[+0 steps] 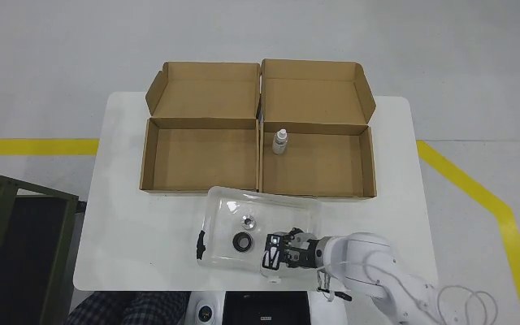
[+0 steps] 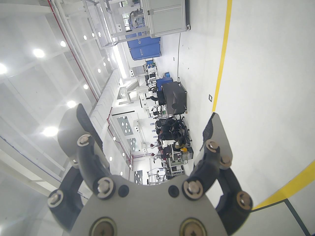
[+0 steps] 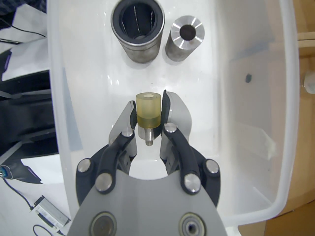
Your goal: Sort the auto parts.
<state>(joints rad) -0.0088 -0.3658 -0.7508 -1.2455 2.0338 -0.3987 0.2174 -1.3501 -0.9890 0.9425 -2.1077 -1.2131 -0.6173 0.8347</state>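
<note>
The left gripper [image 2: 147,117] is held spread and empty, turned out toward the room. At the table's [image 1: 122,211] 6 o'clock edge, the right gripper [image 3: 149,103] is set inside the clear bin [image 3: 286,99] and pressed together on the yellowish rubber bumper [image 3: 148,109], which is pinched by its sides alone. A slip or a twist in the grip is judged possible, since only soft rubber is gripped. Just beyond the fingertips, toward 9 o'clock, a dark-lined sleeve [image 3: 137,37] and a silver cylinder [image 3: 184,39] are stood close together, and either could be toppled by a careless swing. The light bin could also be dragged if its wall is caught on the way out. The bumper's long axis is laid along the fingers, with the rubber end toward the tips and the threaded stud toward the palm. Two open cardboard boxes are set farthest off, at 11 o'clock [image 1: 203,158] and 1 o'clock [image 1: 325,162], the latter already holding a small white part [image 1: 280,143].
</note>
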